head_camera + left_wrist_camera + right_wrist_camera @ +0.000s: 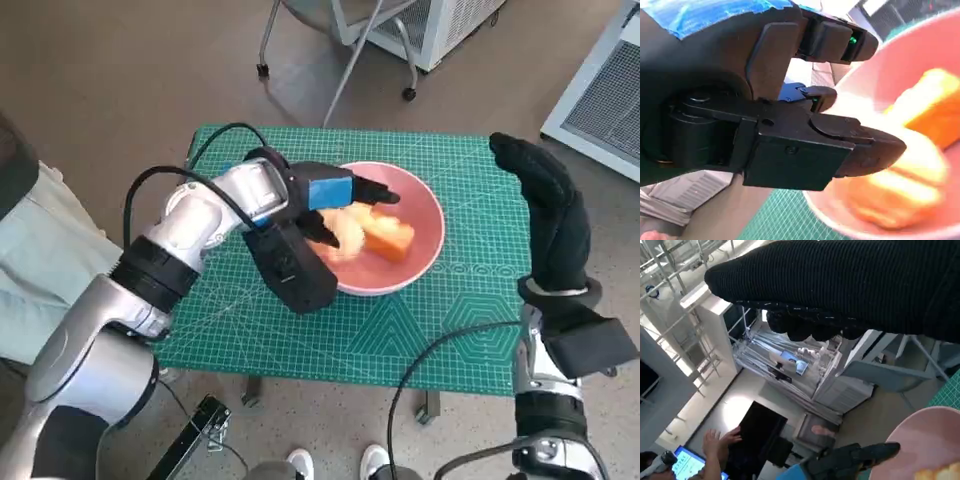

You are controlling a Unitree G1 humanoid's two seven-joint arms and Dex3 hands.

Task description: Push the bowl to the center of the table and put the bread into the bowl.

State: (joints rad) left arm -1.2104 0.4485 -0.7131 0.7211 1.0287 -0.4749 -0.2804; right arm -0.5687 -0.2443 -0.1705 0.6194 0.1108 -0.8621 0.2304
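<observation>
Reaching in from the left, the left hand [325, 205] is seen over the near-left part of the pink bowl [425, 215], its blue-taped back upward and its black fingers [378, 192] stretched across the bowl's inside. In the left wrist view the same hand [765, 115] is shown with its fingers apart, above the contents; nothing is seen clamped between them. The bowl [920, 65] is tilted in that picture because of the camera's angle.

The bread [372, 236] is found inside the bowl, as pale and orange-crusted pieces lying just beside the fingertips; whether they are touched cannot be told. The pieces appear blurred in the left wrist view [920, 150].

The bowl is placed on the green cutting mat [470, 320] that covers the small table, roughly at the middle of the mat.

Farther right, the right hand [548, 215] in its black knitted glove is held upright above the mat's right edge, well apart from the bowl, its fingers extended and nothing held. In the right wrist view the glove [850, 285] fills the top, and the bowl's rim [920, 440] is seen in a corner.
</observation>
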